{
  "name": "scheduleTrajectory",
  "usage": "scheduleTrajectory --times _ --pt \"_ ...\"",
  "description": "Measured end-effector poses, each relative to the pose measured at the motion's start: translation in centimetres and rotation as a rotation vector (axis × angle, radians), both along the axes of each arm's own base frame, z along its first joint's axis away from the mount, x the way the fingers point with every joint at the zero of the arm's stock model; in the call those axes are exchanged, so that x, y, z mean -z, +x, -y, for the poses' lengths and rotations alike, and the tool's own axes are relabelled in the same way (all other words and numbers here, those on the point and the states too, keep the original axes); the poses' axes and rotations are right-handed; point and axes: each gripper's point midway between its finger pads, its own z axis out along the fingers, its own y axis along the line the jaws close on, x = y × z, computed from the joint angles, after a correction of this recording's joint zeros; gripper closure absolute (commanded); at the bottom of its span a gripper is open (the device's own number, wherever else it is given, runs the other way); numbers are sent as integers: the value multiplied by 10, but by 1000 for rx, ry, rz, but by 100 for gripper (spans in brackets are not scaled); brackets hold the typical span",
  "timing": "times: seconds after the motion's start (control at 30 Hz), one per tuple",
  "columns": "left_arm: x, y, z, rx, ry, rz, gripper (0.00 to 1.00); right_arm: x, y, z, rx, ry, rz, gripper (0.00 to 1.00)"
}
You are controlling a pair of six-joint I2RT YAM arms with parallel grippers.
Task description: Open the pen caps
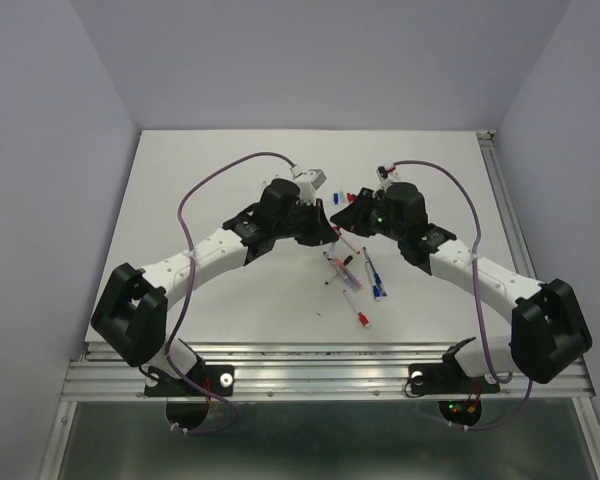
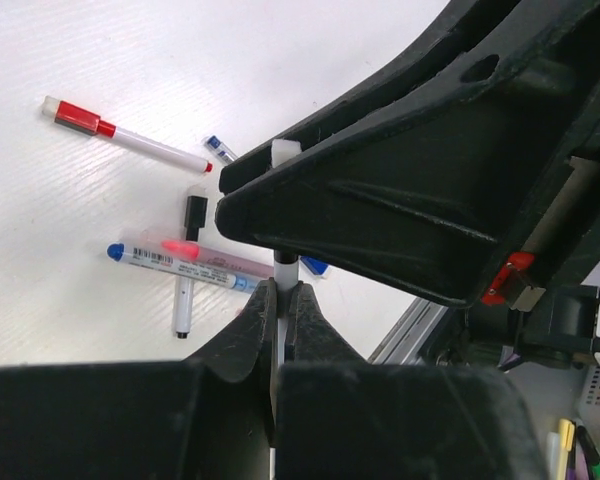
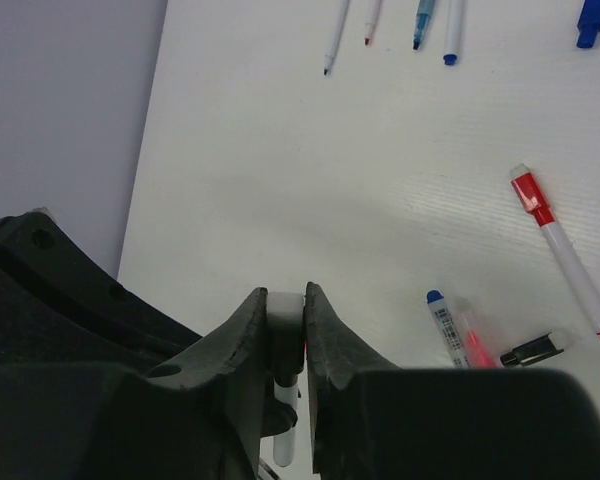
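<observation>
My two grippers meet above the middle of the table, holding one pen between them. My left gripper [image 1: 325,224] [image 2: 280,293] is shut on the pen's thin white barrel [image 2: 276,335]. My right gripper [image 1: 346,216] [image 3: 285,300] is shut on that pen's black cap [image 3: 285,345], whose white end [image 3: 283,305] shows between the fingertips. The cap still sits on the barrel [image 3: 285,445]. Loose blue and red caps [image 1: 344,196] lie on the table behind the grippers; a blue one [image 3: 590,20] shows in the right wrist view.
Several pens lie below the grippers: a red-capped pen [image 2: 80,117] [image 3: 532,195], a black-capped pen [image 2: 193,212], a blue-ended pen [image 2: 165,258] and a small blue cap [image 2: 218,148]. More pens [image 1: 355,275] lie toward the near edge. An aluminium rail [image 1: 320,362] runs along the front.
</observation>
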Motion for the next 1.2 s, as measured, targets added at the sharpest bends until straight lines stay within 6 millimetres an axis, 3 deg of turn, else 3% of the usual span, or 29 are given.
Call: scheduleTrajectory --times 0.1,0.13,0.43,0.6,0.67,0.73,0.77,0.87,0.93,1.03,1.1,1.2 --pt "-1 2 1 -4 -5 7 100 -5 1 -1 0 4 4 90" --pt "-2 2 1 -4 -7 6 100 -5 2 -1 1 4 6 99" --pt "8 5 -3 -38 12 1 100 2 14 0 49 -58 -42 99" --pt "30 3 -16 -101 41 5 100 27 21 -9 19 -125 -167 99" --pt "51 -25 -28 -72 93 -78 100 24 52 0 96 -153 -127 99" --pt "75 -69 -42 -22 162 -189 100 7 93 24 205 -148 -69 99" --pt "80 -80 -44 -6 177 -214 100 -3 114 44 273 -145 -39 99" --pt "83 -105 -55 8 206 -272 100 -26 147 84 393 -136 27 99" --pt "76 -103 -58 -17 196 -257 100 -35 156 101 432 -137 56 99" --pt "65 -92 -63 -72 201 -234 100 -34 155 100 424 -146 66 99" --pt "59 -79 -62 -111 207 -219 100 -25 142 98 404 -156 59 99" --pt "48 -42 -59 -189 210 -198 100 -11 115 102 388 -187 35 99"
